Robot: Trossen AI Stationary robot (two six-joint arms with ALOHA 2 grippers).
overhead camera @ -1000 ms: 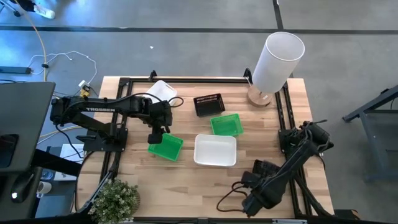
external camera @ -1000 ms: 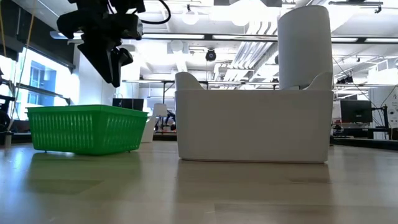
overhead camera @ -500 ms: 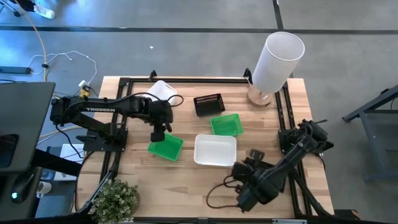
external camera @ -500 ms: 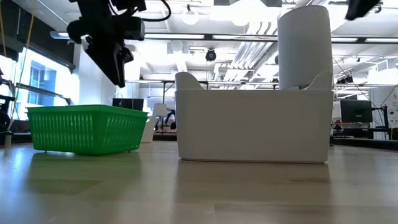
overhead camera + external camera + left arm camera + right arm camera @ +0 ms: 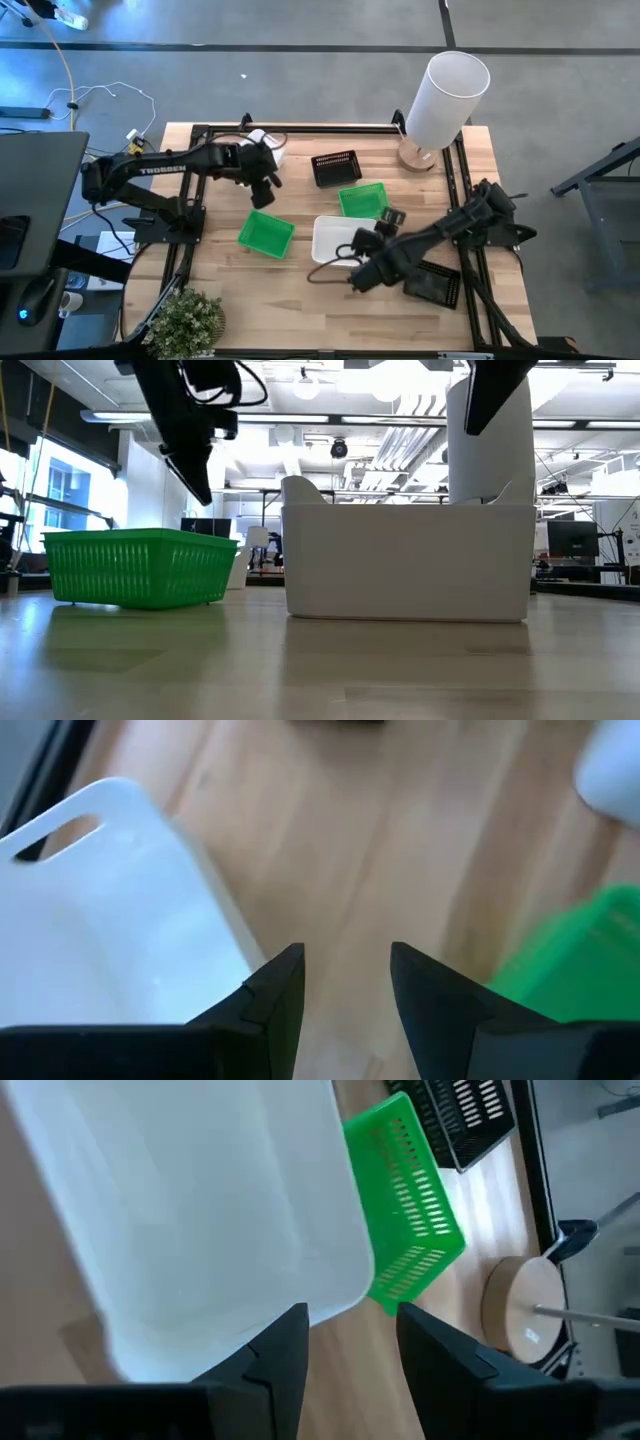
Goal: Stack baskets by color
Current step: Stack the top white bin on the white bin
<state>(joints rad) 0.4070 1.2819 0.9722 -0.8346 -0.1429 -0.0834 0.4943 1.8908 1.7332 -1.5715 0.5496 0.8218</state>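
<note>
My left gripper (image 5: 265,178) hangs open above bare wood, between a white basket (image 5: 95,910) at the far left and a green basket (image 5: 266,233) nearer the front. My right gripper (image 5: 358,243) is open too, over the right end of the middle white basket (image 5: 328,240); that basket's corner (image 5: 330,1295) lies just ahead of its fingertips. Farther off stand a second green basket (image 5: 362,200) and a black mesh basket (image 5: 336,168). Another black basket (image 5: 432,282) sits at the near right. All baskets rest on their bottoms.
A tall white cylinder (image 5: 445,90) on a wooden base stands at the far right corner. A potted plant (image 5: 185,318) is at the near left corner. Black frame rails (image 5: 190,200) run along the table's sides. A loose cable (image 5: 325,272) loops below the right arm.
My right arm has swung from the table's near right edge toward the far side and left, rising and turning, and now hangs over the middle white basket; the near-right black basket is uncovered. My left gripper has gone from above the near green basket toward the far edge, rolling as it went.
</note>
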